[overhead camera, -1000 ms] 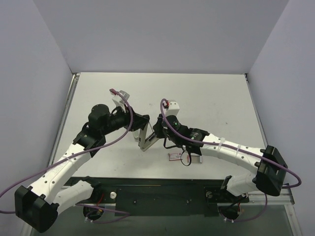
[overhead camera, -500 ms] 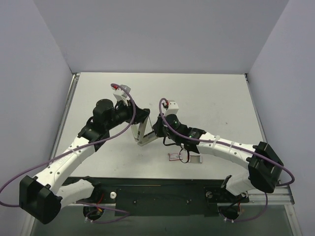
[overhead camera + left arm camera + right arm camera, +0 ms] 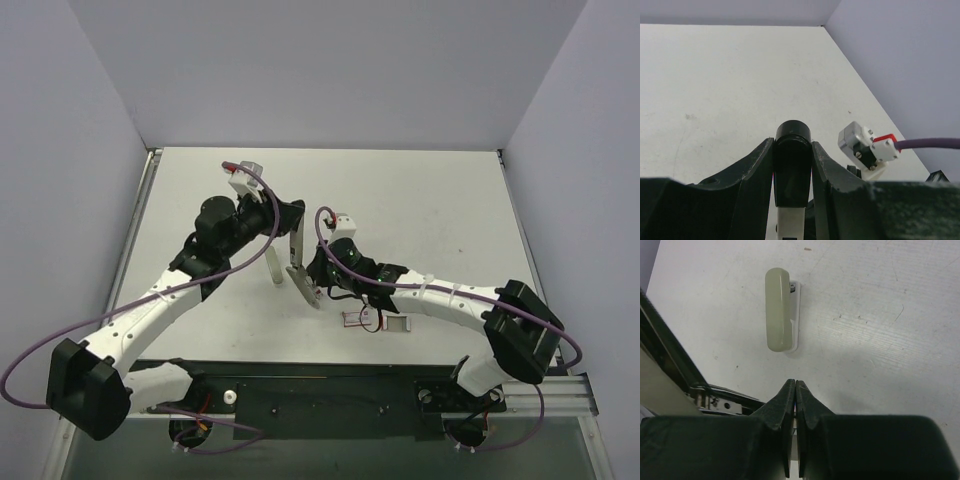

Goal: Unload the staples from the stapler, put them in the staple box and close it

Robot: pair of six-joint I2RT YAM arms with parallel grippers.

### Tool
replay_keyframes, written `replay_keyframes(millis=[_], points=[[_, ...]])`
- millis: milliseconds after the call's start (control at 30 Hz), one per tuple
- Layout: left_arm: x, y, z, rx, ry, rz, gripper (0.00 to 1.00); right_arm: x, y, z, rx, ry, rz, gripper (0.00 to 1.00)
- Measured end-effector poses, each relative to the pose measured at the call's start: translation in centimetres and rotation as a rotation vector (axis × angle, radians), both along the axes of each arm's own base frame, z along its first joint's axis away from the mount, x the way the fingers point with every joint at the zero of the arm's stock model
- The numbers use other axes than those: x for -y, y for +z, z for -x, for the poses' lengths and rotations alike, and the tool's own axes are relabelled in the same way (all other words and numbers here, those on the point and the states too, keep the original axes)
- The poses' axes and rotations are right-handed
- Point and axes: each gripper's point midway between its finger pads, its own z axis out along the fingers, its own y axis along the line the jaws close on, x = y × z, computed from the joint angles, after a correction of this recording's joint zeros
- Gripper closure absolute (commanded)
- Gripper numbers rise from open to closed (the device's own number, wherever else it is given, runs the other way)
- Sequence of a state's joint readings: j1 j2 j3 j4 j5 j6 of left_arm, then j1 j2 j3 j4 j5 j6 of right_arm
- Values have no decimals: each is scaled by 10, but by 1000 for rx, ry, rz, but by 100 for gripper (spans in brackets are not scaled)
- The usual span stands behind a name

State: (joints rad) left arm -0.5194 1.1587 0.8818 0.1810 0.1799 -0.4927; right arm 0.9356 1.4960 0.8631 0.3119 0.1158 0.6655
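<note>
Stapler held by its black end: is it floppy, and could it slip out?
Probably stiff, since the stapler looks like metal, though it seems spread open, so a half may swing. The left gripper pinches only its rounded, shiny black end, so it could twist or slip.

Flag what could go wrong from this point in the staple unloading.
The left gripper pinches only the black end of the stapler, so the opened body may swing or slip. The right gripper is shut with no staples visibly held; its pull might come away empty. The right arm's looped cable dangles beside the red-pink box and could drag it.
</note>
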Motion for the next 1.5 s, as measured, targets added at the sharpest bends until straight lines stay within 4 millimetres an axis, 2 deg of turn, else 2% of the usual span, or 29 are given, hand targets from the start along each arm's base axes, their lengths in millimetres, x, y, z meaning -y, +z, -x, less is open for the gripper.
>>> replay_keyframes(millis=[133, 300, 600, 800, 967, 1300, 1500], points=[[5, 3, -9, 26, 18, 12, 100, -3, -8, 7, -25, 30, -5, 100], [10, 2, -18, 43, 35, 18, 100, -8, -4, 7, -19, 45, -27, 100], [20, -12, -30, 35, 52, -4, 100, -16, 2, 6, 0, 70, -66, 100], [28, -18, -39, 36, 54, -30, 100, -23, -1, 8, -7, 98, -83, 100], [36, -11, -47, 63, 54, -44, 100, -25, -1, 9, -8, 109, -95, 100], [38, -3, -42, 81, 46, -47, 100, -18, -3, 8, 0, 115, -71, 100], [32, 28, -23, 121, 35, 1, 100, -6, 15, 12, 37, 109, -69, 100]])
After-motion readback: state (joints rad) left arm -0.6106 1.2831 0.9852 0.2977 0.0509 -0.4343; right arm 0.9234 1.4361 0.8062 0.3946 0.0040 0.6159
